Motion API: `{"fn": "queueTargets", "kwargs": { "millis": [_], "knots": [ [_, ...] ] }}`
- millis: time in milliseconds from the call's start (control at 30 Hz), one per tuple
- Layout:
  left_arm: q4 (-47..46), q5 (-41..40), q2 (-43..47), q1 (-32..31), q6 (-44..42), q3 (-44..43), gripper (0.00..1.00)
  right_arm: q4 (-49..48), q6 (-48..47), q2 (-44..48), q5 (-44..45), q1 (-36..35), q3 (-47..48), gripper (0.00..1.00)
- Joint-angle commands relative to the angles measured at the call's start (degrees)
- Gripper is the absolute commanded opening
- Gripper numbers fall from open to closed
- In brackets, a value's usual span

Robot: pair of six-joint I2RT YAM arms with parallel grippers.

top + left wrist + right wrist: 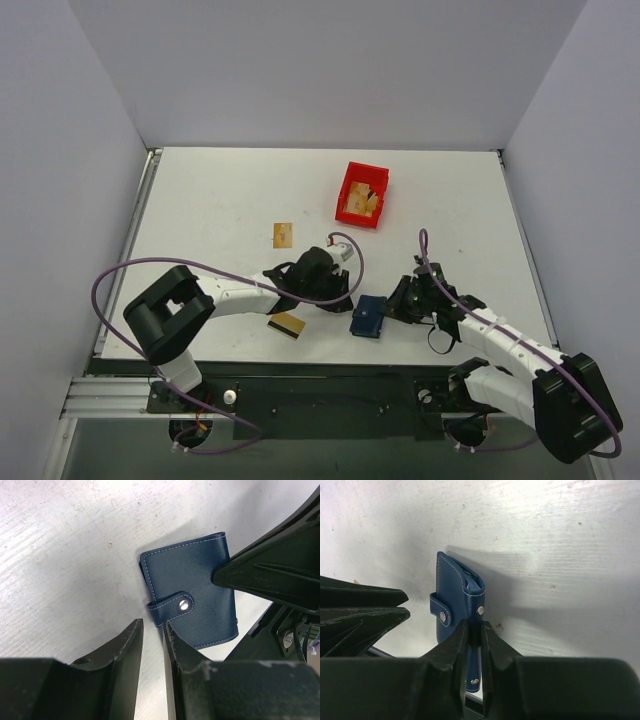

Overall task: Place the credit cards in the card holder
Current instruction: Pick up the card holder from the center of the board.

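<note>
Card holder [368, 316], navy with pale stitching and its strap snapped down, lies by the table's [220, 200] near edge. Right gripper [474, 625] pinches its rim; left gripper [152, 625] stands slightly apart, empty.

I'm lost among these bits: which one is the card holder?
On the white table, look near the front edge, between the left gripper and right gripper. It is the small navy wallet with a snap strap, unlike the flat tan cards leftward or the red bin behind.
</note>
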State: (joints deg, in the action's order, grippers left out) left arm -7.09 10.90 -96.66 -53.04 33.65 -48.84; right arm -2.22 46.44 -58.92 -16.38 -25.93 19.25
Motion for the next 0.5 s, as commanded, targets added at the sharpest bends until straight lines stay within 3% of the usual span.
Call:
{"fn": "queueTargets", "kwargs": {
  "millis": [0,167,333,467],
  "knots": [
    [-1.7,0.8,0.1,0.3,-0.5,-1.0,0.33,-1.6,0.7,-0.8,-0.5,-0.1,-0.2,0.03],
    [-1.9,1.1,0.9,0.3,-0.3,-1.2,0.34,-1.1,0.3,0.2,-0.3,-0.2,-0.3,0.00],
    [-2.7,3.1,1.1,-0.2,-0.3,-2.6,0.49,0.2,-0.6,1.2,0.5,-0.2,0.4,0.00],
    [-1.3,3.1,0.6,-1.5,-0.7,-3.8,0.53,0.5,-0.6,0.6,0.6,-0.1,0.6,0.00]
  ]
}}
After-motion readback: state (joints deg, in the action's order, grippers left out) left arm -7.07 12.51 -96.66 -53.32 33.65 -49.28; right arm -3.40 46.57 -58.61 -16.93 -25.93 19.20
